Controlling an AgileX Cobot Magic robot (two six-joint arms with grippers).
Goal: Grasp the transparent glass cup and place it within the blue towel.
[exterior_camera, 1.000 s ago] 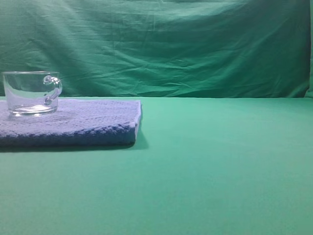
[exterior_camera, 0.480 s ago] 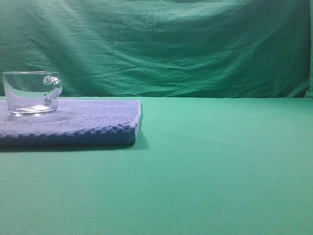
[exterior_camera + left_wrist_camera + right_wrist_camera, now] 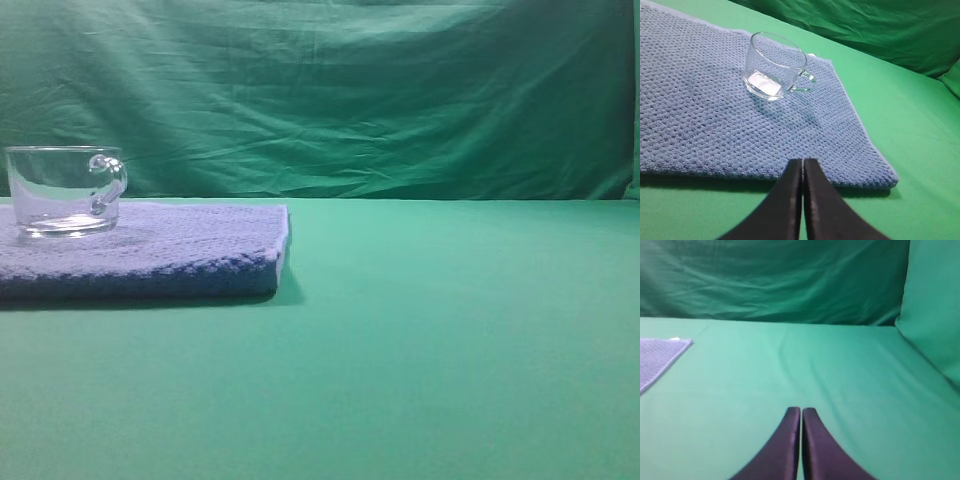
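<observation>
- The cup point(image 3: 775, 67) stands upright on the towel point(image 3: 700, 130), toward its far part in the left wrist view, with its handle point(image 3: 805, 84) pointing to the towel's right edge; in the high view it sits near the towel's left end.
- Judged from how it lies, the placing looks done: the cup rests wholly within the towel and nothing touches it.
- Handling, as a guess: clear glass, stiff and smooth, so slippery under hard pads and liable to chip or crack if knocked; the thick base should keep it steady, and the soft towel cushions it.
- Best hold, if one were needed: pinch the rim wall across its thickness, or take the loop handle; the straight sides look too wide to span easily.
- The left tool point(image 3: 803, 167) has its jaws pressed together, empty, near the towel's close edge and well apart from the cup.
- The right tool point(image 3: 801, 415) is likewise pressed together and empty, over the bare green counter point(image 3: 450, 340), with only a towel corner at its view's left.
</observation>
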